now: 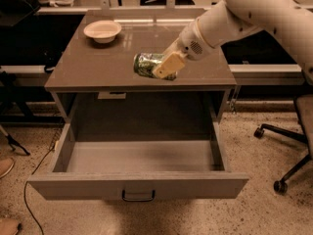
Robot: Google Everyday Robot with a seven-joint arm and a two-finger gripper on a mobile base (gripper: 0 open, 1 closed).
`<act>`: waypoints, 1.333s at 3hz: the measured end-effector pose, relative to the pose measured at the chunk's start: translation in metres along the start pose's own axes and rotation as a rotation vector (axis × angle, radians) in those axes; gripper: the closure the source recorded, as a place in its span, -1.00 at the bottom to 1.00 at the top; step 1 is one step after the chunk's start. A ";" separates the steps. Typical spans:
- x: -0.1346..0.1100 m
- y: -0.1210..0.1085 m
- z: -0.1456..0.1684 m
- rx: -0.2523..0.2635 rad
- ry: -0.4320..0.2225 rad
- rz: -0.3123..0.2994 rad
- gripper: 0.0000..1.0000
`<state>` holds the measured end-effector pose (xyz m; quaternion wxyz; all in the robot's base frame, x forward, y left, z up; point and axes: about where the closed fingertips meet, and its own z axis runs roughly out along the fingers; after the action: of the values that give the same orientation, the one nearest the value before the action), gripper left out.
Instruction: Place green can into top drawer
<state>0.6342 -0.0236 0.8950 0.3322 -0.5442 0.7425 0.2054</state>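
Our gripper [165, 67] clamps the green can [145, 63] above the desk [88, 65]; next, we lower it into the top drawer [73, 187].

A thick, smooth white arm [266, 11] reaches in from the upper right and slopes down to the left. It narrows into a rounded white wrist [195, 42] just above and to the right of the pincer. The cream-coloured two-finger gripper [158, 69] points down and to the left. One flat cream finger [167, 65] faces the camera, the other is hidden behind. The fingers are clamped on a small cylindrical green can [144, 62], tipped on its side and sticking out to the pincer's left.
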 end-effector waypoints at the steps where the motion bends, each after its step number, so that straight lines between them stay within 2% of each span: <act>1: 0.029 0.048 -0.022 0.021 0.042 0.050 1.00; 2: 0.078 0.084 -0.005 -0.027 0.097 0.134 1.00; 3: 0.127 0.097 0.022 -0.066 0.108 0.208 1.00; 4: 0.165 0.091 0.056 -0.068 0.093 0.268 1.00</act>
<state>0.5323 -0.0681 0.7327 0.2485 -0.4600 0.8157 0.2477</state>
